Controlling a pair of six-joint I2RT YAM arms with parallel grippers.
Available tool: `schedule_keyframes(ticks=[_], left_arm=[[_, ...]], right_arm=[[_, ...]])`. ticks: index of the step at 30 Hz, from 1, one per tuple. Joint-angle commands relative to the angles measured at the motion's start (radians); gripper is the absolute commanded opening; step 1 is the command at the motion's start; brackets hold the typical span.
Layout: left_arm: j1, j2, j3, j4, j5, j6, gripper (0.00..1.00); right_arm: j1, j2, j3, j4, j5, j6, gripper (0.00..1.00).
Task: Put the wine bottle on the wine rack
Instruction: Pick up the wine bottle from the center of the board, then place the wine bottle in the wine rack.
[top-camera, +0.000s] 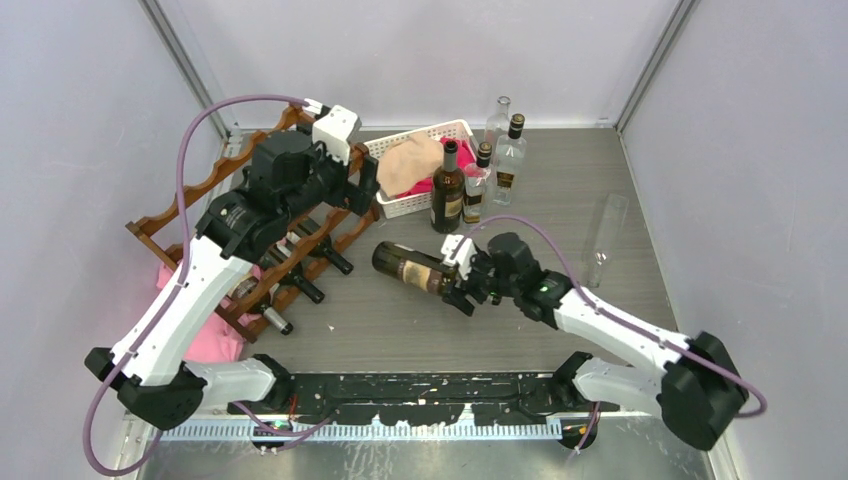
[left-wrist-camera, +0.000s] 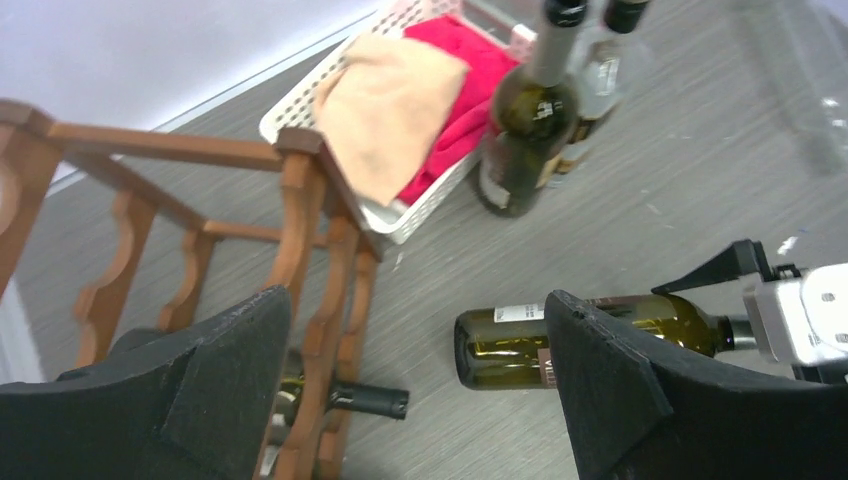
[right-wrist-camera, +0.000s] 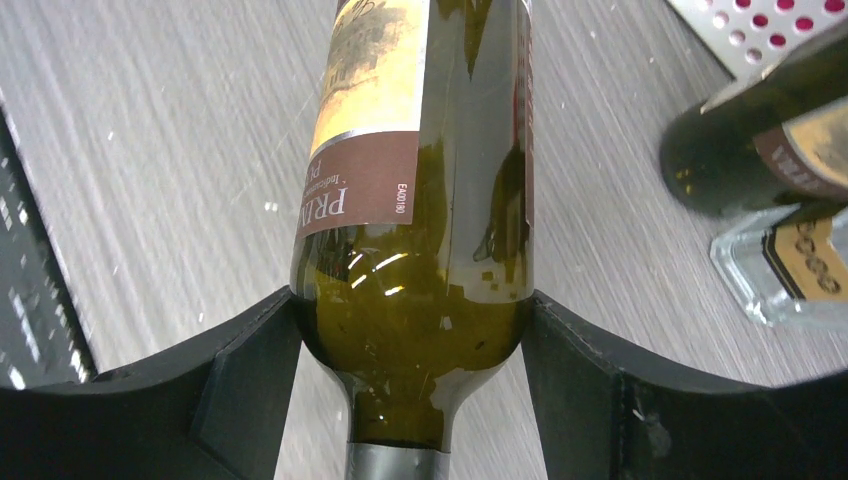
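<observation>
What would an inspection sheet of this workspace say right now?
Surface: grey streaked table.
Job's things: wine bottle held horizontal; wine rack at left, holding other bottles.
Clutter: white basket with cloths, standing bottles, clear glass vessel, pink cloth.
End effectors: left end effector open near the rack; right end effector shut on the bottle.
Cables: purple cable along each arm.
Surroundings: pale walls.
</observation>
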Motion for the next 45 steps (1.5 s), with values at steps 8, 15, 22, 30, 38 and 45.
schedule_keyframes(ticks=[8,15,22,30,38,45], left_arm=[[0.08,0.064,0.105,-0.132,-0.129,0.105,0.95],[0.125,0.055,0.089,-0.123,-0.118,0.126,0.95],[0.167,0.057,0.076,-0.132,-0.09,0.148,0.95],[0.19,0.064,0.071,-0.14,-0.039,0.16,0.91],[0.199,0.062,0.046,-0.143,-0.017,0.171,0.89],[0.216,0.07,0.038,-0.142,-0.013,0.202,0.89]], right_arm=[[0.181,0.275,0.068,0.725,0.282,0.206,0.01],[0.187,0.45,0.18,0.799,0.321,0.261,0.01],[0.188,0.509,0.235,0.795,0.346,0.261,0.01],[0.188,0.594,0.296,0.821,0.317,0.308,0.01],[0.189,0.747,0.42,0.89,0.311,0.322,0.01],[0.189,0.897,0.564,0.924,0.323,0.344,0.01]])
